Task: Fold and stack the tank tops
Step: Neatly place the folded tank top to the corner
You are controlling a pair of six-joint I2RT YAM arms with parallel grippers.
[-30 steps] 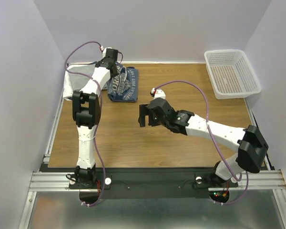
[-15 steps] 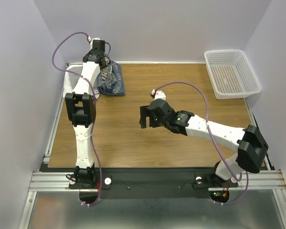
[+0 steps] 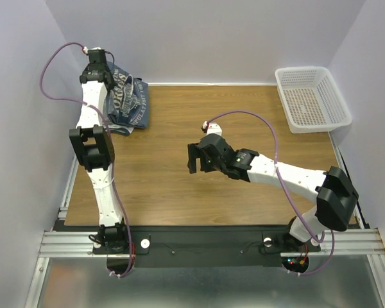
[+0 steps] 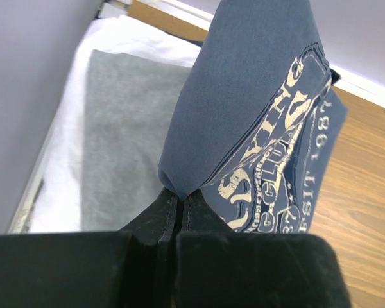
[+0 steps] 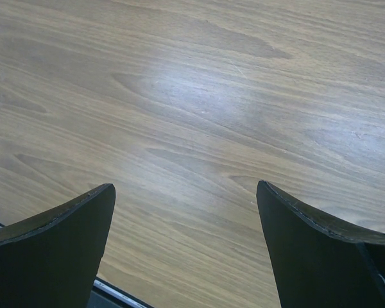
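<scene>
left tool (image 4: 179, 206) clamped on blue tank top (image 4: 256, 109), carried farther left, now at far-left corner near grey tank top (image 4: 125, 128) | right tool (image 5: 185, 187) fingers apart, unmoved over counter (image 5: 212, 96)

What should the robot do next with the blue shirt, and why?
Probably lower the blue tank top onto the grey tank top and let go: the left end effector pinches it lifted, and the grey one lies flat below.
</scene>
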